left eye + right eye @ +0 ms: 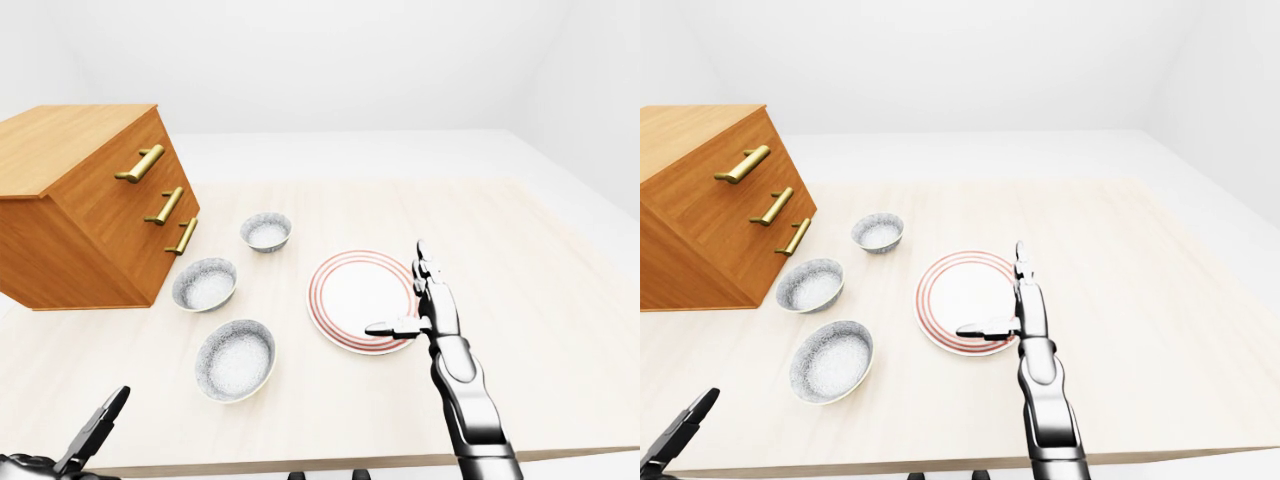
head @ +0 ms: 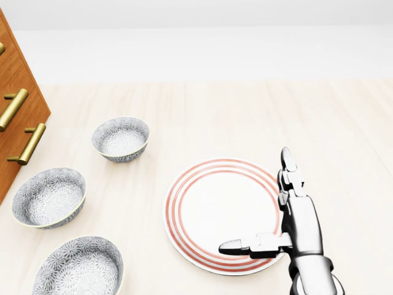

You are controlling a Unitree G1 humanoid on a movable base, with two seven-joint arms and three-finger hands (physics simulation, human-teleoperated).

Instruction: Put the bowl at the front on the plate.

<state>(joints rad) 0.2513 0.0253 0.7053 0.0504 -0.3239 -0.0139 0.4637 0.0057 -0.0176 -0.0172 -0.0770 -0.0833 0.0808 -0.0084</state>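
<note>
The nearest bowl [image 1: 235, 359], grey-patterned, sits on the pale table [image 1: 520, 260] just left of the red-ringed plate [image 1: 345, 290], not touching it. The robot's right hand [image 1: 432, 312] stands over the plate's right rim, well right of that bowl, its fingers spread and empty. Only part of the left hand [image 1: 95, 436] shows at the near left edge, so its grip cannot be told. A wooden drawer chest [image 1: 80, 200] stands far left.

a wooden chest of drawers [image 1: 80, 215] stands on the pale table [image 1: 530, 270] at the left-eye view's left, with three brass handles [image 1: 161, 206] down its slanted face. just right of it sit the upper bowl [image 1: 266, 231] and the middle bowl [image 1: 204, 284], both patterned and apart from each other.
</note>
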